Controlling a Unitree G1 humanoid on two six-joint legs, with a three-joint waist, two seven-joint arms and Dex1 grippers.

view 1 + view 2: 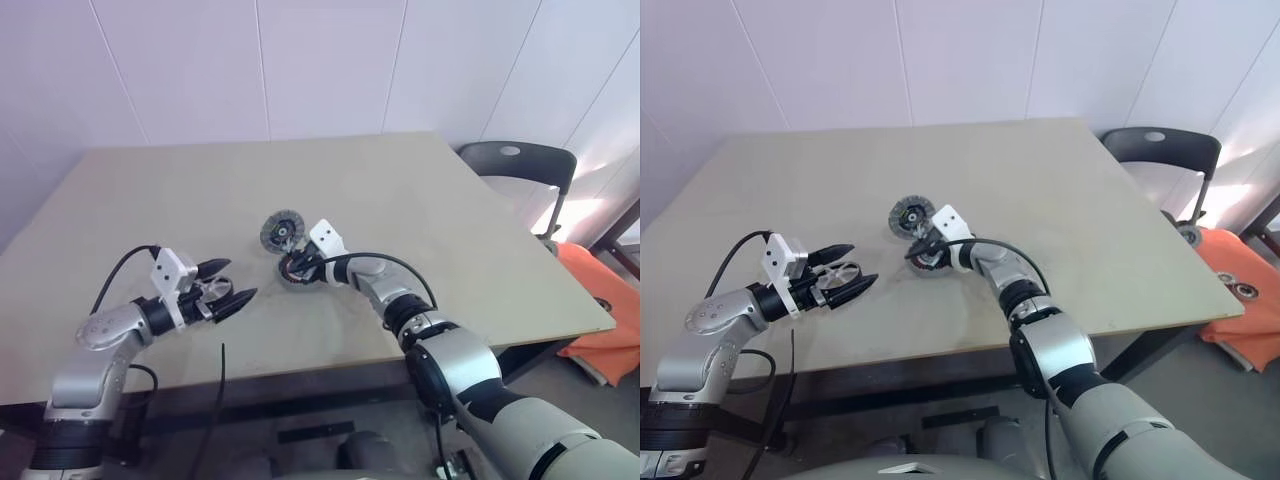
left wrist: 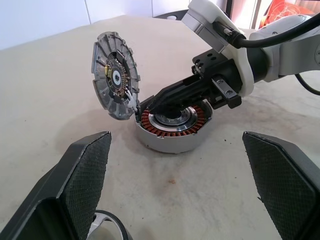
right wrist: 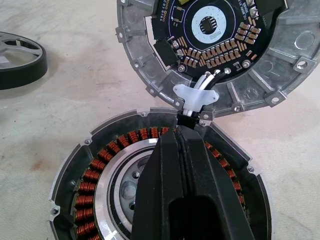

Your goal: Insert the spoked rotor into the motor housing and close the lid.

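Left hand (image 1: 228, 283), fingers apart near counter's (image 1: 420, 190) front edge w/ spoked rotor (image 1: 838, 276) lying below them, waits while right hand (image 3: 181, 131), pinched shut on lid's wires over motor housing (image 2: 172, 125) mid-counter, holds lid (image 2: 116, 75) open—slip could knock lid down, blocking insertion.

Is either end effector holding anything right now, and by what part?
The right end effector holds the lid by its wires. The left end effector is open above the rotor without gripping; the right end effector is shut on the wires, over the housing.
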